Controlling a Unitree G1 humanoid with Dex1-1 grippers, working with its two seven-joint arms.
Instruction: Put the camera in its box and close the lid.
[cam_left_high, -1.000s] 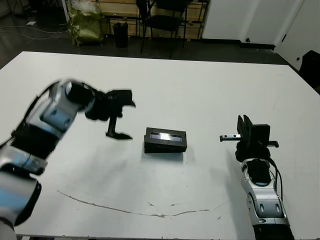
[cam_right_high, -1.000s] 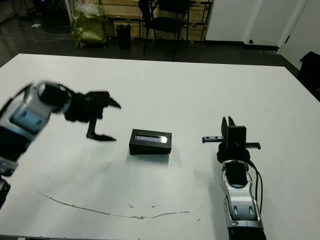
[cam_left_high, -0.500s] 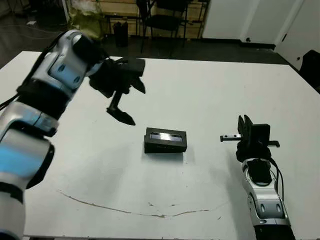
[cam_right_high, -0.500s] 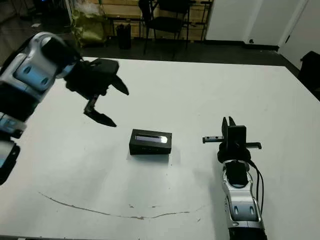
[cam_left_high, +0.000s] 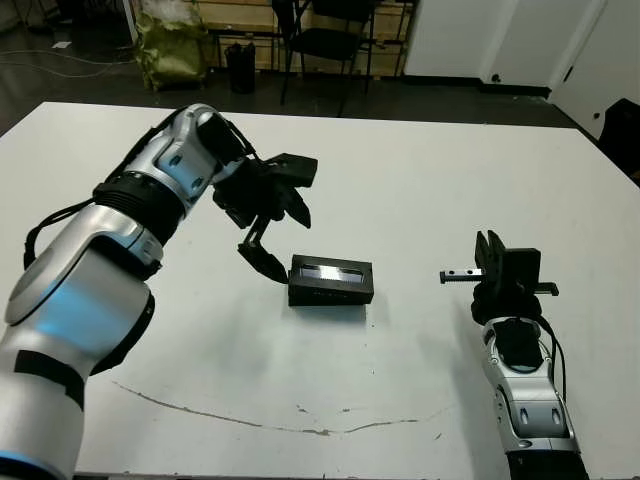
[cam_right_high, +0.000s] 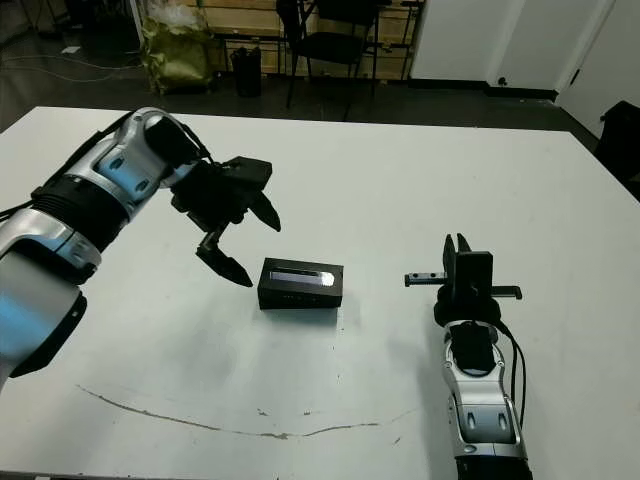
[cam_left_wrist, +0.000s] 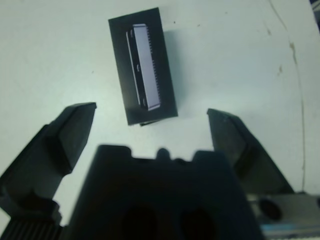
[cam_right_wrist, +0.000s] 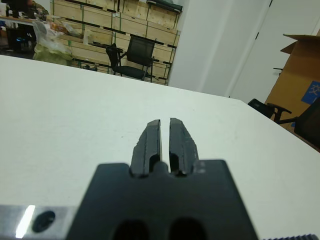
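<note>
Lid (cam_left_high: 331, 272) closed on box, left tool (cam_left_high: 278, 236) spread beside it, right tool (cam_right_wrist: 165, 145) pinched together, apart

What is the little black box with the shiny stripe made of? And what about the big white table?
The small flat black rectangular lid looks like matte card or plastic; I cannot tell which. The pale stripe on top gleams, so it seems a glossy, perhaps metallic, finish. The white table looks smooth and hard, maybe painted board or laminate: it shows a thin cracked line near the front edge.
</note>
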